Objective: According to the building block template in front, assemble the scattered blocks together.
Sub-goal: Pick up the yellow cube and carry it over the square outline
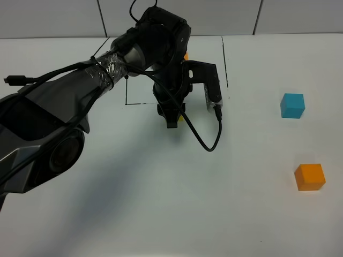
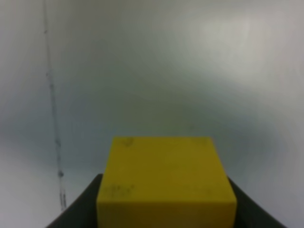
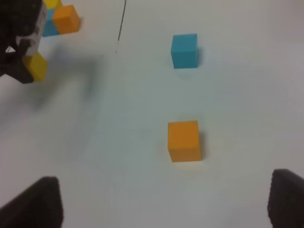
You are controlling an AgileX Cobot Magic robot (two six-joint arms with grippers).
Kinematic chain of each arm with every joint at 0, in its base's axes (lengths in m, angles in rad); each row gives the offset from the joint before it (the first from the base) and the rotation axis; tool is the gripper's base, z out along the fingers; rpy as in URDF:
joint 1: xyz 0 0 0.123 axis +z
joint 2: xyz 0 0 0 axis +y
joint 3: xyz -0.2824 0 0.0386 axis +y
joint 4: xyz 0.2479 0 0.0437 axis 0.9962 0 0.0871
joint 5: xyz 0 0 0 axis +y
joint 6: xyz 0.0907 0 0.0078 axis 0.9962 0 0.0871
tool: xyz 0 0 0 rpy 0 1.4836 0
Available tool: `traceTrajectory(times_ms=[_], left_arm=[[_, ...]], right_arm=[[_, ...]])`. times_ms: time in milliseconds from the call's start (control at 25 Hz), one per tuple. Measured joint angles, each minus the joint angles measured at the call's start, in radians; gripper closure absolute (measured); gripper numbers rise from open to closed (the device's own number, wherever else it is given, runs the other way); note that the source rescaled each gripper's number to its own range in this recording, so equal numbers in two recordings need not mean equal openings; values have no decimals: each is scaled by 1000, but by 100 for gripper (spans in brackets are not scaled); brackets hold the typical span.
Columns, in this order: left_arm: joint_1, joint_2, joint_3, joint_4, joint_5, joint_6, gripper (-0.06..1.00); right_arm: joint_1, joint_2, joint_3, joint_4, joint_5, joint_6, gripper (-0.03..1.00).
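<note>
white tabletop (image 1: 161,209) lies under left claw (image 1: 172,121) clamping yellow cube (image 2: 166,183).

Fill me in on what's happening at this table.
The left gripper is shut on the yellow cube, holding it close to the black-framed template of yellow, blue and orange cubes. The loose blue cube and orange cube lie apart on the right side of the table, not yet joined. The right gripper is open off to the side of them and holds nothing.
</note>
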Motion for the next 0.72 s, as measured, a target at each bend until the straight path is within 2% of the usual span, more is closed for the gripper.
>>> traceTrajectory(times_ms=[720], left_arm=[[0,58,-6,-12,-7,4,94]], right_arm=[[0,0,0,4,0,0,22]])
